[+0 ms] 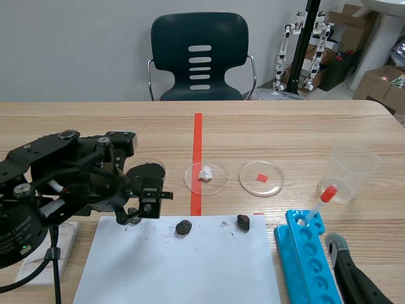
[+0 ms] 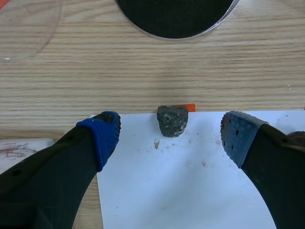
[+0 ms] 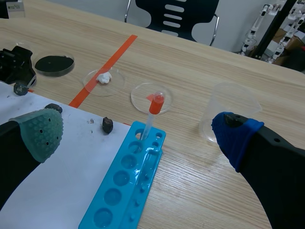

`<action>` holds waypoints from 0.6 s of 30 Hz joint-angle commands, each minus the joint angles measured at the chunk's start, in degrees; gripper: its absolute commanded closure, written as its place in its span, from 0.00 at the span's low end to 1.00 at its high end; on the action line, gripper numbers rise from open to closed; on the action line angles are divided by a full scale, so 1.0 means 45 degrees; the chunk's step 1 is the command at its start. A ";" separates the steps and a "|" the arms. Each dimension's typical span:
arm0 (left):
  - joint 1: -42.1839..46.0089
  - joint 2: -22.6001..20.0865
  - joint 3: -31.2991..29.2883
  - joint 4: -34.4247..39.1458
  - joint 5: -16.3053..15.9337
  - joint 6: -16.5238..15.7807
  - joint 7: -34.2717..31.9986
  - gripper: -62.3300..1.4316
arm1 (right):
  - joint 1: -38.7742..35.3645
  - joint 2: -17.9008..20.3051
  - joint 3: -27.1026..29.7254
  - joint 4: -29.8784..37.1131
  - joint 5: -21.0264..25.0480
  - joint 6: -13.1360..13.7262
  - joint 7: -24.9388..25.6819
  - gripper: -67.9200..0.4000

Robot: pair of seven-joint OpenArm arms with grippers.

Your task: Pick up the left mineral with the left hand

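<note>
**Q:** What does the left wrist view show?

**A:** The left gripper (image 2: 170,138) has its 2 fingers spread wide and holds nothing. The left mineral (image 2: 172,120), a dark grey lump, lies at the far edge of the white paper (image 2: 190,191). It sits ahead of the gripper, between the 2 pads (image 2: 106,133), and touches neither. The black dish (image 2: 176,14) lies farther off on the table (image 2: 143,71).

**Q:** Where are the other stones?

**A:** The middle stone (image 1: 183,227) and the right stone (image 1: 243,221) lie on the same paper, well apart from each other.

**Q:** And the right arm?

**A:** The right gripper (image 3: 138,131) is also spread apart and holds nothing. It hangs to the right of the blue rack (image 3: 121,191), where a dropper (image 3: 151,114) with a red bulb stands in 1 hole. A clear cup (image 3: 233,107) stands just beyond the rack.
</note>
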 commanded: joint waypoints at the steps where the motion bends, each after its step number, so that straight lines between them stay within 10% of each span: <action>1: -0.0330 0.0175 -0.0044 -0.0253 0.0063 -0.0019 0.0092 0.27 | 0.0078 0.0000 0.0083 0.0180 0.0131 -0.0044 0.0185 0.00; 14: -0.0903 0.0729 -0.0044 -0.1802 0.0049 -0.0617 0.0646 0.27 | 0.0078 0.0000 0.0083 0.0180 0.0131 -0.0044 0.0189 0.00; 18: -0.0908 0.0801 -0.0044 -0.1802 0.0053 -0.0651 0.0729 0.42 | 0.0078 0.0000 0.0083 0.0180 0.0131 -0.0044 0.0185 0.00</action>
